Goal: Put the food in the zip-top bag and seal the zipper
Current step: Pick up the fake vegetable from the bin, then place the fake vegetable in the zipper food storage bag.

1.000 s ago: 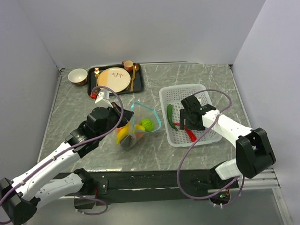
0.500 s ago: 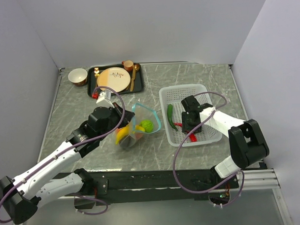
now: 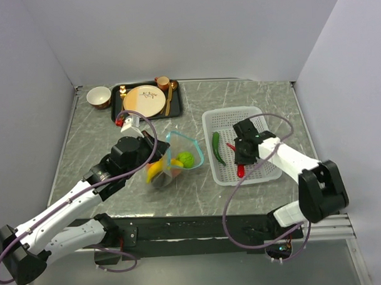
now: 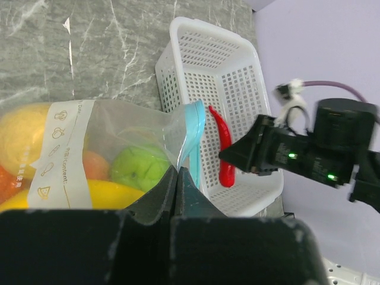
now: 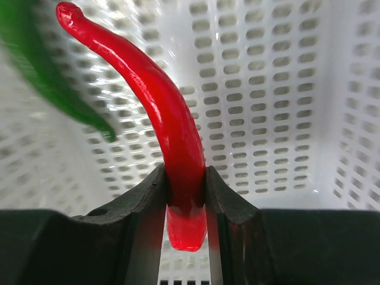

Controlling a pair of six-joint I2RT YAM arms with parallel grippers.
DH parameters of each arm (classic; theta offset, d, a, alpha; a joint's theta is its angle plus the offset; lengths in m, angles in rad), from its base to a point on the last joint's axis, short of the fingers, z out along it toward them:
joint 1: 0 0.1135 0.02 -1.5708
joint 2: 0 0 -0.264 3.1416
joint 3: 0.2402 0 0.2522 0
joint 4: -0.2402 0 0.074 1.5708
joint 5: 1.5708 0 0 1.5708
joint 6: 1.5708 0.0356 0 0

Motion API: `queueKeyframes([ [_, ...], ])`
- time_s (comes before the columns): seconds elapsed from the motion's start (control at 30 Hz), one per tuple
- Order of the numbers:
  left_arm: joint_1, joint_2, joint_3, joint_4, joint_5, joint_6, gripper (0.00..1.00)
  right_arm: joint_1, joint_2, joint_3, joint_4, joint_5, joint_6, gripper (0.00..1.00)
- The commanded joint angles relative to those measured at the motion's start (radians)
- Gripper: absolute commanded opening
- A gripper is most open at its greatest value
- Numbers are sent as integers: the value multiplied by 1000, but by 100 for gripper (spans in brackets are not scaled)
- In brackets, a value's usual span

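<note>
1. The red chilli (image 5: 172,130) is pinched near its lower end between the fingers of the right gripper (image 5: 185,178), inside the white basket (image 3: 205,126). Most of its length sticks out unsupported past the jaws, and whether it's lifted off the basket floor can't be told.
2. The left gripper (image 4: 178,178) is clamped shut on the edge of the zip-top bag (image 4: 107,130) right by the teal zipper (image 4: 193,127), so the mouth is held open towards the basket.
3. The bag sits on the table (image 3: 257,93) between the arms, with the lime-green ball (image 4: 142,169), yellow banana (image 3: 155,173) and orange tomato (image 4: 95,164) inside. The green pepper (image 3: 216,148) is lying in the basket.
4. Risk one: the chilli looks slick and curved and is only caught near one end, so it could be twisted round or squeezed out mid-carry.
5. Risk two: the mouth is narrow and floppy — a chilli brought in crosswise could get snagged on the rim, and the film could be tugged out of the left pinch
</note>
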Motion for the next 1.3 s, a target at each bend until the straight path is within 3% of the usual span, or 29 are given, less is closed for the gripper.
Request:
queueKeyframes([
  [0.0,-1,-20,0,37,-9,-10,1,-3,-147,67,23,56,44,23],
  [0.17,-1,-1,11,45,14,0,1,0,-268,58,106,-77,71,23],
  [0.2,-1,6,14,44,19,0,1,0,-296,55,126,-187,69,23],
  [0.37,-1,27,12,68,45,2,1,53,-296,112,126,-335,48,25],
  [0.6,-1,66,25,91,80,5,1,268,-144,242,20,-290,-14,26],
  [0.9,-1,75,42,73,79,11,1,393,3,343,-27,-250,-15,26],
  [1.27,0,92,54,57,63,11,1,399,-221,241,9,36,163,24],
])
